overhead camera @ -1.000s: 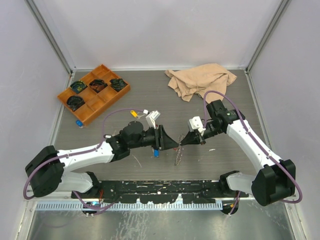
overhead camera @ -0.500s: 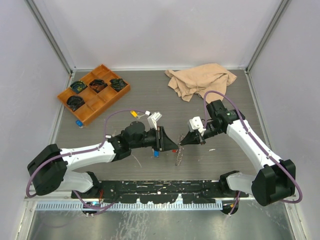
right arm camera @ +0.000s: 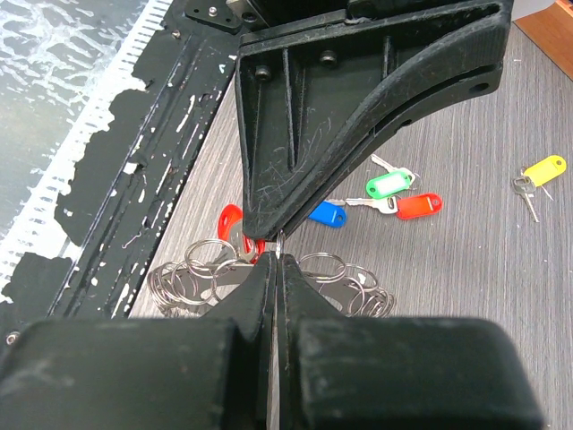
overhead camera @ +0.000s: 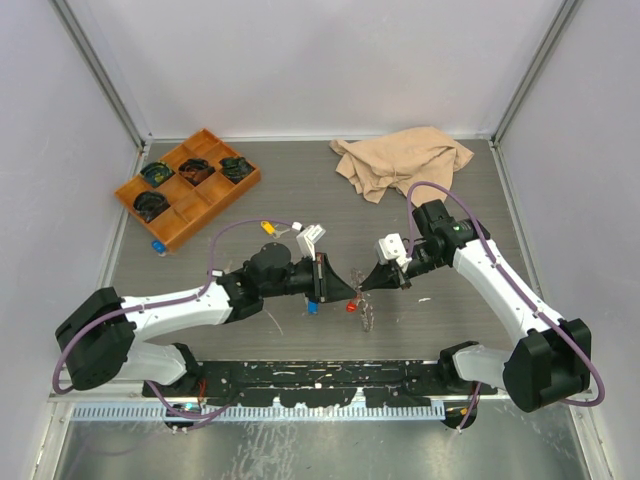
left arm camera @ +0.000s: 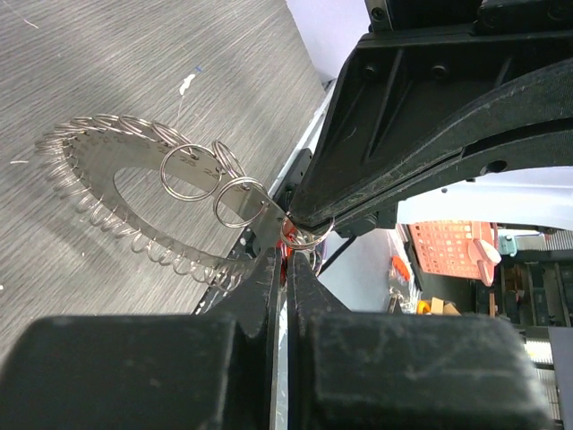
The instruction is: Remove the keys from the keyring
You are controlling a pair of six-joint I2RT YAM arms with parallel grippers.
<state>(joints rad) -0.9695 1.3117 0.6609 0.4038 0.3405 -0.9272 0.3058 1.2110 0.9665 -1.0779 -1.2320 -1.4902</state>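
Tray [overhead camera: 188,187] at 10 o'clock, cloth [overhead camera: 400,160] at 1. Clenched, blocking each other's wrist views: right gripper on keyring [left arm camera: 94,170], left gripper seemingly on red key [overhead camera: 351,306], newly visible.

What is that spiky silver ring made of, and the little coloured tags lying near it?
The keyring looks like metal: it is silvery-grey and thin, with bright glints on its small wire loops. The green tag, red tag and blue tag look like plastic: each is smooth, one solid bright colour, and slightly shiny.
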